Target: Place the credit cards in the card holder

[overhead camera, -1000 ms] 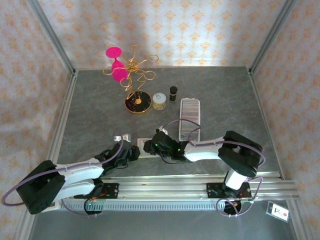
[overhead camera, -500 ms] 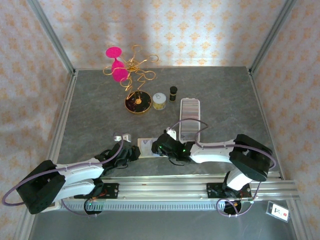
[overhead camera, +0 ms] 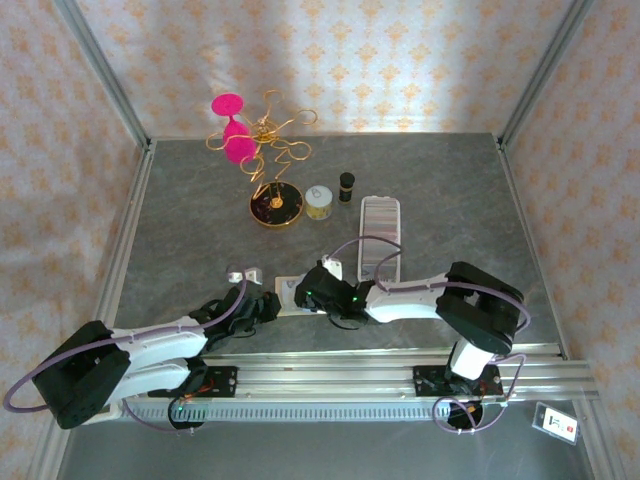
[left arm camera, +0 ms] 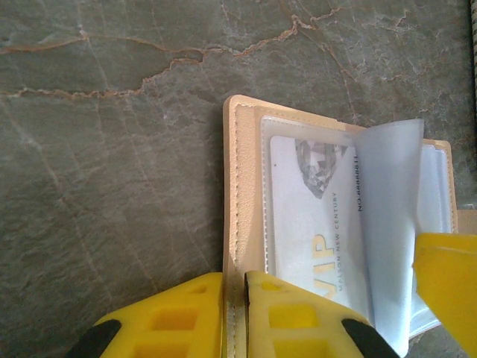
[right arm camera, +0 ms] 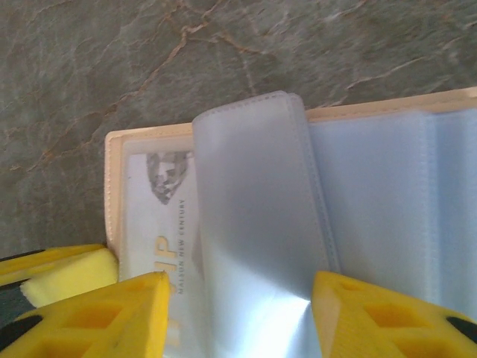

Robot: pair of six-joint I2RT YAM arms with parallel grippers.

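My left end effector point(left arm camera: 235, 291) clamps the open card holder's point(left arm camera: 242, 186) cover on the desk point(left arm camera: 112, 149); my right end effector point(right arm camera: 237, 302), jaws apart, straddles a curled clear sleeve point(right arm camera: 253, 209) that could flop shut if brushed.

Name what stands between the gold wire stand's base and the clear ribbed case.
Top view: a round pale jar next to the stand's base, then a small dark bottle nearer the clear ribbed case.
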